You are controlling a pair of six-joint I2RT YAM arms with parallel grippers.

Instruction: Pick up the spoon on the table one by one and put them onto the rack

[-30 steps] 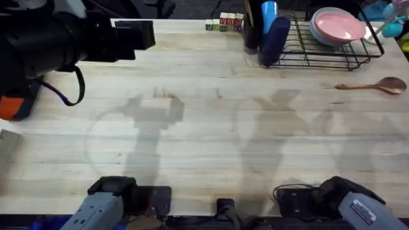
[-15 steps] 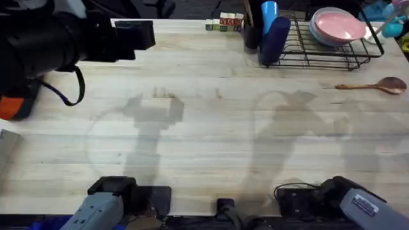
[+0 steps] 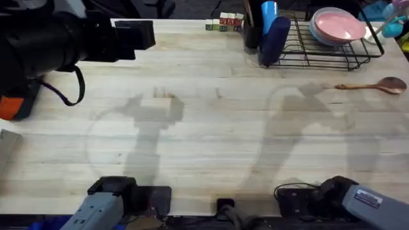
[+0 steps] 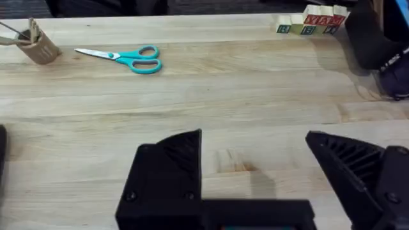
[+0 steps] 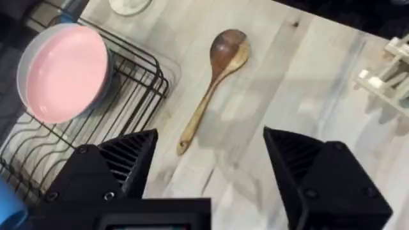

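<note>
One brown wooden spoon with an oval bowl and a long slim handle lies flat on the pale planked wooden desk, toward three o'clock in the overhead view, its bowl toward the right edge and its handle pointing toward the middle. It rests just below the one black wire dish rack at about one o'clock, apart from it. The right wrist view shows the same spoon beside the rack's corner.

In the rack stand one pink bowl and, at its left end, blue pieces whose shape is hard to make out. A short row of small lettered blocks sits at twelve o'clock; their count is unclear.

The right gripper hangs above the spoon's handle end, jaws spread wide and holding nothing. The left gripper hovers over bare desk, jaws also wide. Beyond it lie one pair of teal-handled scissors and one small brown cup, partly cut off.

A large dark device blocks the ten o'clock corner overhead.
</note>
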